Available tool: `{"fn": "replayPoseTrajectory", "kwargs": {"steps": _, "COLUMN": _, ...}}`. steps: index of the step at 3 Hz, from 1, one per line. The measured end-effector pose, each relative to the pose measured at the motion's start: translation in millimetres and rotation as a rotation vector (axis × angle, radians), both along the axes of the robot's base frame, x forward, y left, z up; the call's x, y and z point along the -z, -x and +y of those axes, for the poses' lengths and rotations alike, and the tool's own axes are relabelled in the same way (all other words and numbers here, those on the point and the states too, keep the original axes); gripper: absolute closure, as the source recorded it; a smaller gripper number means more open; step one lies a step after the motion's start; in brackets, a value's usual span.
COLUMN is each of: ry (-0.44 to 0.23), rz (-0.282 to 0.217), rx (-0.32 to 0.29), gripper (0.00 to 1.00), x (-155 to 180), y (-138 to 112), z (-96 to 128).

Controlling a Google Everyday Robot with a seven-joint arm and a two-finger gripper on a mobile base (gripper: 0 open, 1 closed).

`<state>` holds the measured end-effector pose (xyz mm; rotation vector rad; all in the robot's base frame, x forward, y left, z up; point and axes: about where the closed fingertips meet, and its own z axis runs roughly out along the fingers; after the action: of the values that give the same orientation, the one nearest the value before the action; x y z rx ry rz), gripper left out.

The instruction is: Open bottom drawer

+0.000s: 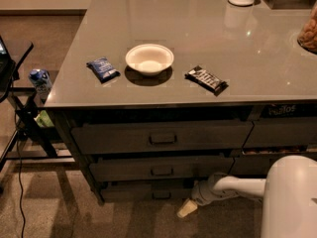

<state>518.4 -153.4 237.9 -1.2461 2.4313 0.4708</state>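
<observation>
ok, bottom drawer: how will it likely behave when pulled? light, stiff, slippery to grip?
Probably light for its width: the bottom drawer has a slim front. Its small centre handle offers little purchase, so a slip seems possible. The gripper sits low near the floor, off to one side of that handle. An off-centre pull might rack the drawer.

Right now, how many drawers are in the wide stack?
3: top drawer under the counter, middle drawer below it, bottom drawer lowest. The gripper hangs low by its right end. None looks hidden.
</observation>
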Motion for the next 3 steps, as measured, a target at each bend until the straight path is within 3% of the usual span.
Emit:
{"fn": "replayPoseTrajectory", "kwargs": {"steps": 1, "ry": 0.010, "rz": -0.007, "rx": -0.006, "gripper": 0.00, "x": 25.0, "y": -25.8, "z": 0.9}}
{"fn": "replayPoseTrajectory", "kwargs": {"steps": 3, "ry": 0.012, "rz": 0.024, "rx": -0.020, "gripper": 0.00, "x": 47.2, "y": -30.0, "z": 3.8}}
